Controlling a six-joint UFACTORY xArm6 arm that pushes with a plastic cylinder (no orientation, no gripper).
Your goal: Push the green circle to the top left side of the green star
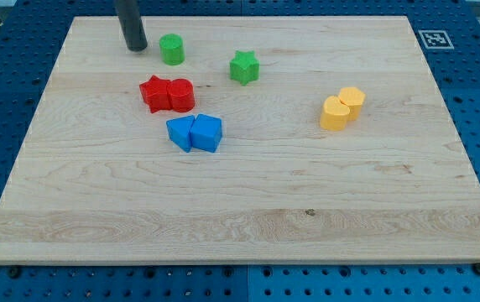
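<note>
Camera view: my tip rests on the board near its top-left corner, just left of the green circle, apart from it. No jaws on this rod, so nothing is held. The green circle sits near the top edge, left of the green star and slightly higher.
</note>
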